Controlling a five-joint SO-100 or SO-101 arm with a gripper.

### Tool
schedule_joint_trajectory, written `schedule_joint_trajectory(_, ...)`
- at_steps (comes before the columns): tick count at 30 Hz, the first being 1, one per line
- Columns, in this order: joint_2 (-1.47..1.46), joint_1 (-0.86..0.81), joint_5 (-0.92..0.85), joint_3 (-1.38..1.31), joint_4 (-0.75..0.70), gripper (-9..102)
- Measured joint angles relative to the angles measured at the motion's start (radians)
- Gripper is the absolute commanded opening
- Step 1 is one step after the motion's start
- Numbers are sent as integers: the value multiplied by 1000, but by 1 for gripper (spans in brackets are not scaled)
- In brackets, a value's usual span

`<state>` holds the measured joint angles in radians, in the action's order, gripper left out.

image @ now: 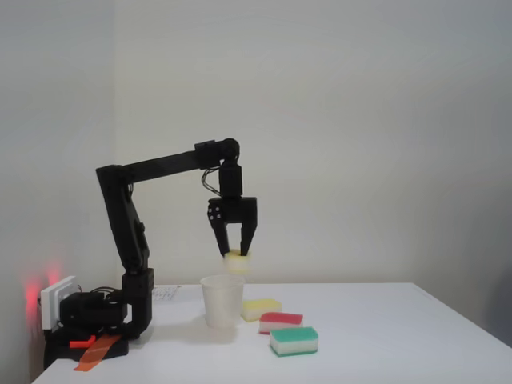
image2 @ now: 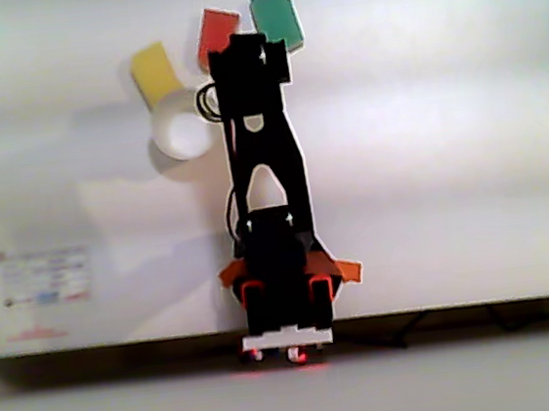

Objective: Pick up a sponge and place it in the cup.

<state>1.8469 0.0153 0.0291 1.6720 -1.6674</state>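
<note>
Sponge [image: 236,261], yellow, pinched between the fingertips of the gripper [image: 236,254], held in the air just above the cup's rim and slightly to its right in the fixed view, not touching it. Cup [image: 222,301], translucent whitish plastic, upright on the white table [image: 384,336], mouth open. Black arm [image: 128,232] rising from its base at the table's left end, bent at the elbow, wrist pointed straight down. Three more sponges on the table just right of the cup in the fixed view: a yellow sponge on the table [image: 261,308] nearest, a red-topped sponge [image: 281,322] beside it, a green-topped sponge [image: 294,340] closest to the camera. From above in the other view: cup [image2: 183,135] as a white ring left of the arm [image2: 263,167], yellow sponge on the table [image2: 154,71] touching its far side, red-topped sponge [image2: 217,33] and green-topped sponge [image2: 276,19] further right. Held sponge hidden under the wrist there.
</note>
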Motion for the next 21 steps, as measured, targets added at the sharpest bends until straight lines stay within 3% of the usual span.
schedule_joint_trajectory(14,37,141,5,117,118,0)
schedule_joint_trajectory(21,80,262,87,150,121,0)
